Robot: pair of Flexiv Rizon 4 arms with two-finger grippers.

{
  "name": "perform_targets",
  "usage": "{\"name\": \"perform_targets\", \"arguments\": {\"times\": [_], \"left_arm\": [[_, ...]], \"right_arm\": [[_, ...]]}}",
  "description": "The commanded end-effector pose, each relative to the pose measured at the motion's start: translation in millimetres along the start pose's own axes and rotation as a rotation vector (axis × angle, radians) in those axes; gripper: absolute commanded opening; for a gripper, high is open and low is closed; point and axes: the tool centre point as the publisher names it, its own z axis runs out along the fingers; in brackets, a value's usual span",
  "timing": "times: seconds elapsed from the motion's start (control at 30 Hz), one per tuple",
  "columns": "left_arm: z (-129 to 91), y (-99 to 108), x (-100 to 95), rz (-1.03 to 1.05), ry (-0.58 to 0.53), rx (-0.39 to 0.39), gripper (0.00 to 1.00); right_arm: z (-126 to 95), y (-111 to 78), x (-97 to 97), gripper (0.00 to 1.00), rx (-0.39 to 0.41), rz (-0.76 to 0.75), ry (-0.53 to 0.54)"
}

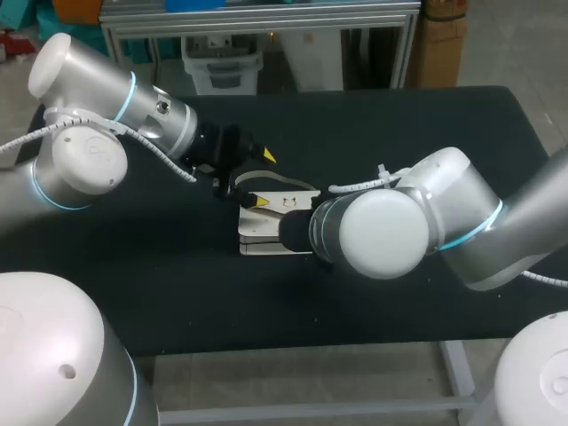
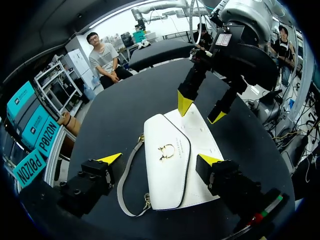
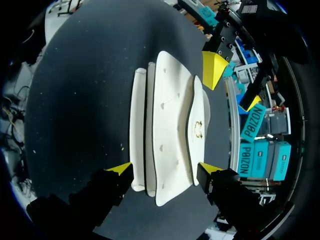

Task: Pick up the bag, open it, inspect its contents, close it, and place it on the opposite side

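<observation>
Crowding is the main risk. In the head view both arms meet over the bag point(image 1: 273, 224) at the centre of the bench point(image 1: 399, 133). The left arm comes in from 9 o'clock and the right arm from 3 o'clock, its bulky wrist hiding the bag's 3 o'clock end. With so little room, a lift or a turn by one arm could knock its fingers into the other's.

The left pincer point(image 2: 160, 159) is spread wide and holds nothing. In the head view it sits at the bag's 11 o'clock, above the loose strap point(image 2: 118, 190). If it drops or closes carelessly, a finger could catch that loop and drag the bag sideways.

The right pincer point(image 3: 164, 168) is also spread, with one yellow tip just beside each long edge of the bag's near end. I cannot tell whether either tip touches it. The bag is built in layers, so a shallow pinch might take only the top leaf. The rest would then fan out, or the smooth skin might slide free.

The bag is white and rectangular with rounded corners, and it lies flat. It has a curved flap with a small gold clasp point(image 2: 166, 151), which looks shut. From the right wrist, several stacked sections show along one side. The pale grey strap joins at gold rings and trails onto the bench beside it.
</observation>
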Motion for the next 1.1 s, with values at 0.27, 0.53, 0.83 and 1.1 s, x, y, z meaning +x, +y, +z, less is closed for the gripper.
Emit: {"name": "perform_targets", "arguments": {"times": [0.27,0.53,0.83,1.1], "left_arm": [[-18,-7,-6.0,-0.183,-0.014,0.014,1.00],[-32,-9,2.1,-0.360,0.009,-0.042,1.00],[-39,-5,6.2,-0.489,0.065,-0.237,1.00],[-44,-3,7.3,-0.571,0.098,-0.305,1.00]], "right_arm": [[-43,-14.7,-16.4,1.00,-0.059,0.136,0.063],[-62,-31.7,-23.4,1.00,-0.055,0.214,0.159],[-73,-38.3,-40.4,1.00,0.037,0.167,0.313],[-69,-45.7,-58.0,1.00,0.020,0.140,0.455]]}}
